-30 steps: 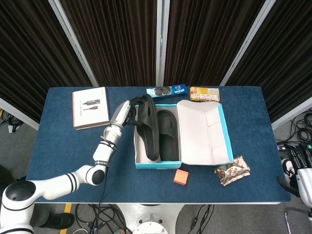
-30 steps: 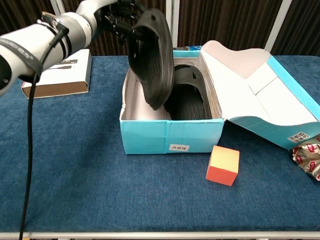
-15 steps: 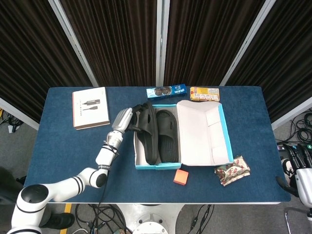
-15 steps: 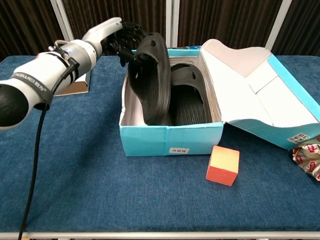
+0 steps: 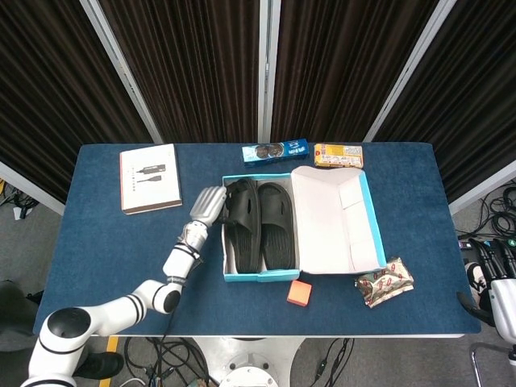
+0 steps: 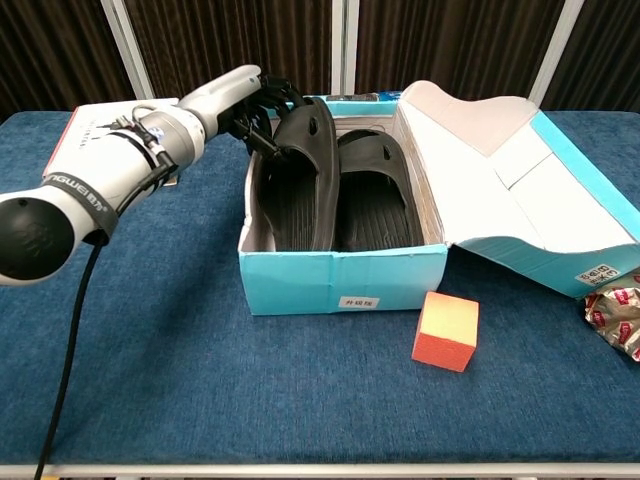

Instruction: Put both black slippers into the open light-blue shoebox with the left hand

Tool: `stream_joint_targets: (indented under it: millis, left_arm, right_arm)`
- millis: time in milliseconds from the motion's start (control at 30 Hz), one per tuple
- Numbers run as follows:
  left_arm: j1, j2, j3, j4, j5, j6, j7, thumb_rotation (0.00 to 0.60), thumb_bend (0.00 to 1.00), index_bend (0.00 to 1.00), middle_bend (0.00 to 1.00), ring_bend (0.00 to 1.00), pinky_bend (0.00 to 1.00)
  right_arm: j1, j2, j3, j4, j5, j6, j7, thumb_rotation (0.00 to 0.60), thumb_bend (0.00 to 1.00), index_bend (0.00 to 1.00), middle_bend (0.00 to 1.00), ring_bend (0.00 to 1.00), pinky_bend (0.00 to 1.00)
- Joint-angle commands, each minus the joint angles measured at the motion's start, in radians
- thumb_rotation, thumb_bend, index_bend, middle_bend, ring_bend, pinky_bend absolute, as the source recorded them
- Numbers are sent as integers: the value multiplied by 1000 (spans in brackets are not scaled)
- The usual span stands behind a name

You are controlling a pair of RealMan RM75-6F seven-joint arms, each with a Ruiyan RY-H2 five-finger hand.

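Slipper [image 6: 300,180] the left hand [image 5: 211,205] grips by the strap has dropped into the shoebox [image 6: 345,270] since a second ago, when it hung upright above it. Now it lies lengthwise front to back, tilted on edge, just beside the other slipper [image 5: 277,222] on the hand's far side.

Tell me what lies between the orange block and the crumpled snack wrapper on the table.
Only bare blue tablecloth lies between the orange block and the snack wrapper; the head view shows it plainly. The shoebox stands just behind that stretch.
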Motion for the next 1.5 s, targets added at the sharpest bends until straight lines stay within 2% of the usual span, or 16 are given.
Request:
stream_joint_targets:
  millis: [33,133,200,233,333,567,667,767,833,900,1000,1067,1100,1167,1333,1500]
  left_arm:
    - [1,-2,-4,-12,-5,0,32,600,0,308,334,353,543]
    - [3,2,1,-20,3,7,59,600,0,186,186,176,476]
    - [3,8,6,-29,7,6,83,600,0,101,80,61,376]
    - [4,11,7,-33,9,8,92,600,0,70,39,25,316]
    - [8,23,5,-53,9,11,114,600,0,31,0,0,208]
    - [22,145,12,-209,-13,-40,200,600,0,6,0,0,173]
    - [36,238,6,-329,-51,-76,233,600,0,6,0,0,169]
    - [60,325,-16,-449,-60,-79,197,600,0,48,0,0,169]
    - [72,368,-30,-503,-58,-83,161,600,69,108,12,0,170]
    - [69,397,-37,-532,-61,-105,147,600,230,147,50,0,171]
    - [51,410,-44,-540,-68,-120,149,599,426,206,147,17,174]
    - [29,404,-38,-528,-71,-128,177,562,479,239,192,40,176]
    - [18,401,-33,-521,-74,-133,194,522,499,252,208,51,176]
    - [-11,388,-20,-501,-88,-146,246,468,504,259,218,60,176]
    - [-71,351,6,-466,-141,-147,369,393,500,259,218,60,176]
    - [-118,317,27,-437,-178,-132,477,385,503,258,218,60,176]
  right_arm:
    - [0,1,0,1,0,0,1,600,97,50,140,41,131]
    - [0,1,1,2,0,0,3,600,97,50,140,41,131]
    - [0,0,1,2,0,0,4,600,97,50,140,42,131]
    - [-1,0,1,3,0,0,5,600,97,50,140,42,131]
    - [-2,1,1,4,-1,3,7,600,97,50,140,42,131]
    - [-4,2,0,5,-5,7,9,600,97,50,140,42,131]
    - [-6,3,0,6,-5,8,12,600,96,50,140,42,131]
    - [-5,2,0,9,-5,8,15,600,97,50,140,42,131]
    - [-3,1,0,11,-6,5,18,600,97,50,140,42,132]
    - [-1,0,0,12,-9,3,19,600,97,50,140,41,131]
    - [2,-2,1,14,-13,2,22,600,97,50,140,41,131]
    - [2,-1,1,15,-13,2,23,600,98,50,140,41,131]
    - [2,0,1,15,-12,2,23,600,98,50,140,41,131]
    - [1,2,2,15,-10,3,24,600,96,50,140,42,131]
    - [-2,4,1,16,-7,6,25,600,96,50,140,42,131]
    - [-5,2,1,20,0,6,30,600,97,50,140,41,131]
